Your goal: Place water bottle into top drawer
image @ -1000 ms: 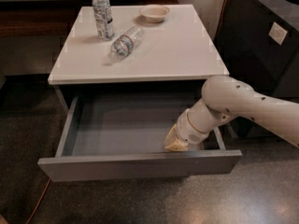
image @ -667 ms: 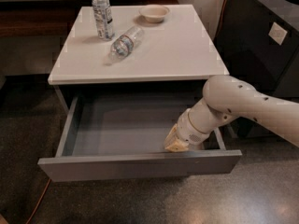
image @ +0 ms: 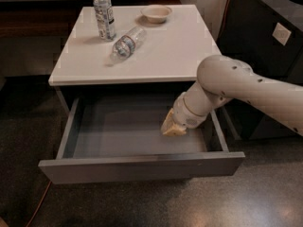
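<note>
The water bottle [image: 127, 42], small, clear and ribbed with a bluish label band, lies on its side on the white tabletop [image: 180, 51], left of centre. The top drawer [image: 142, 167] is pulled out wide below the tabletop, and its grey inside holds nothing but my gripper. My gripper [image: 173, 128] reaches down into the right part of the drawer, low over its floor. It is well away from the water bottle and holds nothing that I can see.
A second clear bottle with a white cap [image: 104, 13] stands upright at the table's back left. A shallow pale bowl [image: 156, 13] sits at the back middle. A dark cabinet [image: 265, 27] stands to the right, behind my arm. An orange cable [image: 40, 205] lies on the floor at lower left.
My arm and gripper have risen a little and shifted slightly left inside the open drawer. The bottles, the bowl and the drawer have not moved.
</note>
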